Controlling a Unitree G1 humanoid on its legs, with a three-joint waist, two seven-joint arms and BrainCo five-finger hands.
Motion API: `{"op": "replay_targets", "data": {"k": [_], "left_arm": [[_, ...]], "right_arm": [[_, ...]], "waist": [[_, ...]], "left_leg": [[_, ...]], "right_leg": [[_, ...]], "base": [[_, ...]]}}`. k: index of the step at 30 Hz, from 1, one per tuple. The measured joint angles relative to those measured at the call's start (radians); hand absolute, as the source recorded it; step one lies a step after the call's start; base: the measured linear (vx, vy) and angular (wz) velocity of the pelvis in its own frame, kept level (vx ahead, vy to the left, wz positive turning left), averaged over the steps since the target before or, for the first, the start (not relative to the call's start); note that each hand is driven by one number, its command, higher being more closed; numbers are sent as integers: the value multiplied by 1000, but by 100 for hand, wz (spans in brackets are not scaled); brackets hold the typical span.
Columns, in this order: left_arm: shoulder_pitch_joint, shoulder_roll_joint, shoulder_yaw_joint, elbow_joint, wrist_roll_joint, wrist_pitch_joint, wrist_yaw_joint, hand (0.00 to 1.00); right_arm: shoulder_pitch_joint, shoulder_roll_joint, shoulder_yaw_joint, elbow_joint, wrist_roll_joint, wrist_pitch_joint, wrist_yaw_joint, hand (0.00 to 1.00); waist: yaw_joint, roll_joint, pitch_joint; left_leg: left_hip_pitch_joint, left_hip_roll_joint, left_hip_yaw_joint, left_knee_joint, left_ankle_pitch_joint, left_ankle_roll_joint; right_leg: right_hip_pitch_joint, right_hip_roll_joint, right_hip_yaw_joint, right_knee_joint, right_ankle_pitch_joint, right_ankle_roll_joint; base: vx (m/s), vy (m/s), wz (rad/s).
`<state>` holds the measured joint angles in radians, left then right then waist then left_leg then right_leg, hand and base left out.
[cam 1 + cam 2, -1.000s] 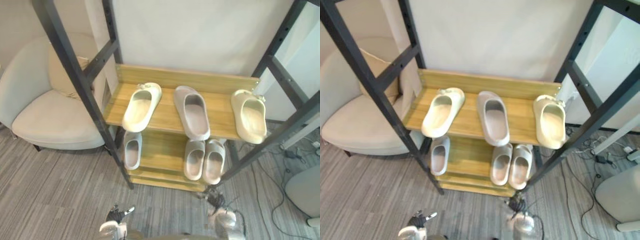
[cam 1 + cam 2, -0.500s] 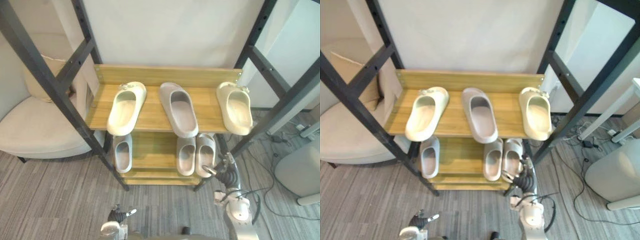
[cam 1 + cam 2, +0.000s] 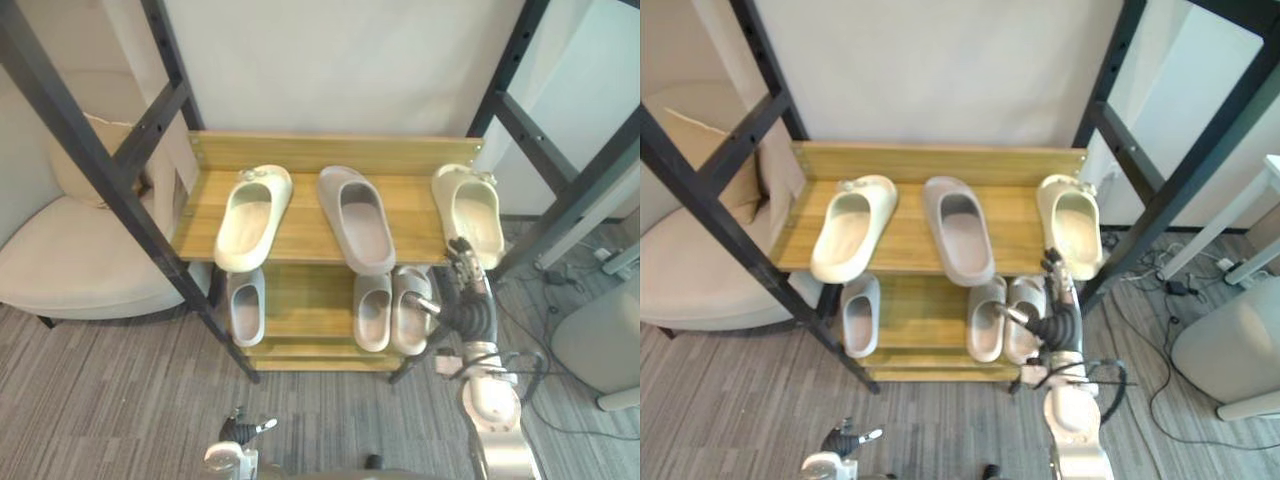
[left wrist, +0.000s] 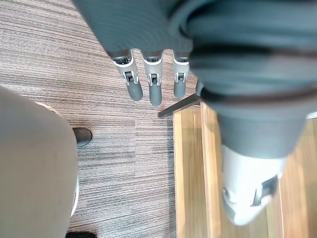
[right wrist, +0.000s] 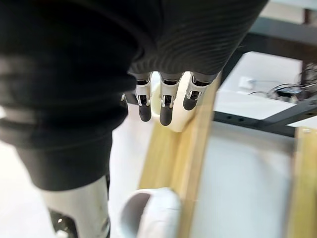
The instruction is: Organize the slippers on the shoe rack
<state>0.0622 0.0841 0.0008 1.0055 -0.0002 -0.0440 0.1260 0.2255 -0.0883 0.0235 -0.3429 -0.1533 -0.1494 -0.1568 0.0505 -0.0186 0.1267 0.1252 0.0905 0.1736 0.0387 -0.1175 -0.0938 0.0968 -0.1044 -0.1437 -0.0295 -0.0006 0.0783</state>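
Shoe rack carries six slippers, all sole down. Top shelf: left cream slipper, mauve-grey slipper in the middle, right cream slipper at the shelf's right end. Lower shelf: single grey slipper at left, grey pair side by side at right. My right hand is empty, fingers straight, in front of the rack's right front post just beside the right cream slipper's near end. Half a second ago it was lower, level with the grey pair; the slippers have not moved. Left hand hangs low over the carpet, fingers relaxed, empty.
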Motion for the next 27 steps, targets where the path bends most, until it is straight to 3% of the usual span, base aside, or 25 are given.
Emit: {"op": "replay_targets", "data": {"k": [10, 18, 27], "left_arm": [[1, -1, 1, -1, 0, -10, -13, 0], [2, -4, 1, -4, 0, -16, -24, 0], [-1, 2, -11, -16, -1, -19, -43, 0]], "right_arm": [[-134, -55, -1, -16, 17, 0, -1, 0], [-296, -157, -1, -19, 82, -7, 22, 0], [-504, -270, 1, 221, 133, 15, 29, 0]], "waist": [[-2, 1, 1], [0, 5, 3], [11, -1, 7]], "left_leg": [[-4, -3, -25, 0, 1, 2], [-23, -8, -51, -3, 7, 7], [-57, -15, -79, -5, 22, 11]], "right_leg": [[0, -4, -3, 9, 0, 0], [-8, -8, -10, 14, -1, 2], [-27, -14, -40, 16, -1, 2]], "base": [[-19, -5, 4], [-3, -5, 8], [-2, -5, 10]]}}
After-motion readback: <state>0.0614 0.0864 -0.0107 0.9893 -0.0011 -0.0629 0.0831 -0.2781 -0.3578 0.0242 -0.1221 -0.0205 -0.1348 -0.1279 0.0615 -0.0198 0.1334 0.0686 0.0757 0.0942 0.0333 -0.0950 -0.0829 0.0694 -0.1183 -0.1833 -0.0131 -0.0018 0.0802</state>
